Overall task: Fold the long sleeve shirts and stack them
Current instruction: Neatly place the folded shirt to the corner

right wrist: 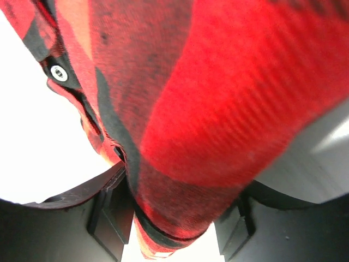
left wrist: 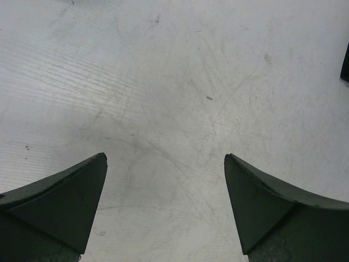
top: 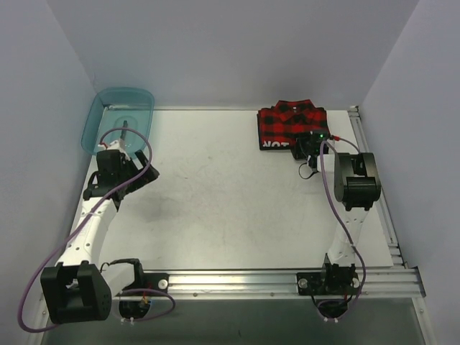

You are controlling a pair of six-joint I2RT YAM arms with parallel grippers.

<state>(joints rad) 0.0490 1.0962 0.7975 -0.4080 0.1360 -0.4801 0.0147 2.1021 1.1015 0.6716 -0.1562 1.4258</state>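
Right wrist | plaid shirt being let go by right pincer, partly open | left pincer wide open, empty

The whole table is seen from the top external view, which is set high behind the arm bases and tilted down and forward, rather far away. In the left wrist view, bare table surface is looked at from close above, between the wide-apart fingers of the left gripper. The right wrist view is held almost against the plaid shirt, which the opening right gripper is letting go. This shirt is shared with the top view.
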